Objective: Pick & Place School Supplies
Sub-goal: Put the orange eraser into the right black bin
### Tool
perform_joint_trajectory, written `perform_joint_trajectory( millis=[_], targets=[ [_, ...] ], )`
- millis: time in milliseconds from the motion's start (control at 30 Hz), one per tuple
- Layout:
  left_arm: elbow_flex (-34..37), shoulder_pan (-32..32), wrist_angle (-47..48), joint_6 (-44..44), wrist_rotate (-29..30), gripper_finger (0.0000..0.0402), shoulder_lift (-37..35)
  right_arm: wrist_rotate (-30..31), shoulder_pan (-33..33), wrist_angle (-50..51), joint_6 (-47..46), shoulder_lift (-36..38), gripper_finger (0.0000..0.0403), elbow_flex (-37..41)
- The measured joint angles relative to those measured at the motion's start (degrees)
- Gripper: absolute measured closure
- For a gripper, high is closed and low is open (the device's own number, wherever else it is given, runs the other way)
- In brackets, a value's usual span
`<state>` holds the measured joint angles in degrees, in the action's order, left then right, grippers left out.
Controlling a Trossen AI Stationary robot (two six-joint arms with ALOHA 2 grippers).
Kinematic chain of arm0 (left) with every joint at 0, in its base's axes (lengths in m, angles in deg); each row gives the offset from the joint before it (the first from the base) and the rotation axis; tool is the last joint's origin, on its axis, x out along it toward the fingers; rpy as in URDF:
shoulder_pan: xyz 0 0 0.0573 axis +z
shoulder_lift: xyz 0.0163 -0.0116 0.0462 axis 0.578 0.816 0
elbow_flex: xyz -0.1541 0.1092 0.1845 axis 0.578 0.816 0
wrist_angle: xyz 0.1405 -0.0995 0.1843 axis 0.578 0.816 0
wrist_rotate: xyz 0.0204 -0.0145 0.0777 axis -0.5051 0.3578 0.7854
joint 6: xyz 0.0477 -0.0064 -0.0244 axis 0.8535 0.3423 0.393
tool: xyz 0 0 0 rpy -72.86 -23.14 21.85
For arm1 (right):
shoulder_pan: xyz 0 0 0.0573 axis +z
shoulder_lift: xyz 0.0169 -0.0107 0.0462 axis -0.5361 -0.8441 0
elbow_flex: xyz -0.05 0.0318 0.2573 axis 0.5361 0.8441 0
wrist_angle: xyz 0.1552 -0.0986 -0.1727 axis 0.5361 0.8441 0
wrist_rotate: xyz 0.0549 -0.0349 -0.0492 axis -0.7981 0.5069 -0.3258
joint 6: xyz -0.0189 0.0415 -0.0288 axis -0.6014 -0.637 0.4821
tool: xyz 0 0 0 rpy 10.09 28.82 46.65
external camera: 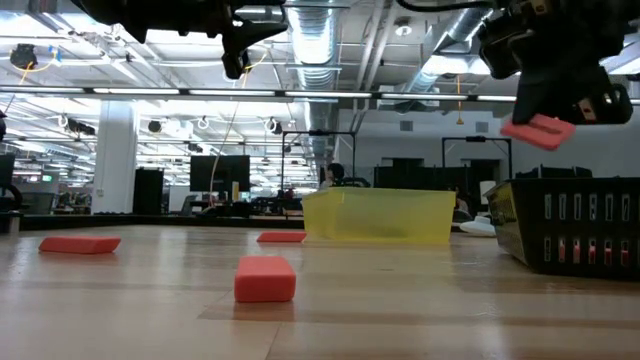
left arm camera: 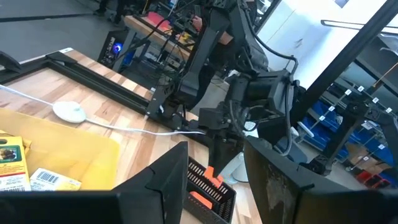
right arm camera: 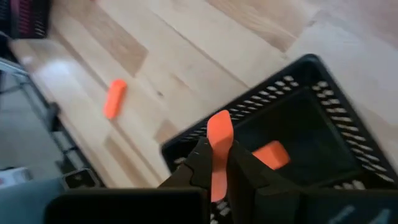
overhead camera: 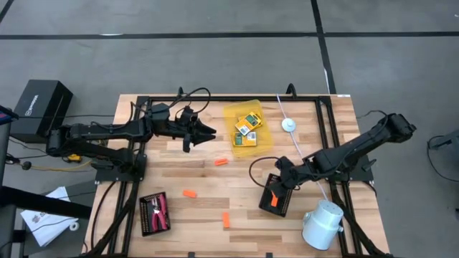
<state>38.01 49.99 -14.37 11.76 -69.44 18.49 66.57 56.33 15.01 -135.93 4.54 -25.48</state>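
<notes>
On the left of the wooden tabletop [overhead camera: 179,172], a black ribbed tray [overhead camera: 153,213] holds the small red-handled plier tool [overhead camera: 163,209]. It looks hard and a bit heavy, so the middle of its handles seems the best place to grab it.

Above the tabletop hangs the left claw [overhead camera: 208,134], near the see-through yellow tray [overhead camera: 231,115]. Its fingers [left arm camera: 177,171] stand apart and hold nothing.

Three short orange sticks [overhead camera: 189,193] lie loose on the tabletop. They look light and stiff, maybe a bit smooth, so they could slide. A pinch across the middle should work.

Inside the yellow tray lie the flat yellow-and-green card boxes [overhead camera: 247,129]. They look light and easy to crush, so a soft grip on the thin edges seems best.

On the right, the right claw [right arm camera: 219,167] is clenched on one orange stick [right arm camera: 219,140], just over a second black ribbed tray [right arm camera: 323,87]. Another orange piece [right arm camera: 272,154] already lies in it, though the view there is blurry.
</notes>
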Motion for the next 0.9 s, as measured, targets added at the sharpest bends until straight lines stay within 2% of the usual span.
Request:
perform_joint_trajectory(
  millis=[567,900],
  targets=[
    [0.0,0.0,0.4,-0.2,-1.0,0.0256,0.0,-1.2,-1.6,-8.8,-3.6,0.0,0.0388,7.2],
    [0.0,0.0,0.6,-0.5,-1.0,0.0256,0.0,-1.2,-1.4,-7.5,-5.1,0.0,0.0385,7.5]
  ],
)
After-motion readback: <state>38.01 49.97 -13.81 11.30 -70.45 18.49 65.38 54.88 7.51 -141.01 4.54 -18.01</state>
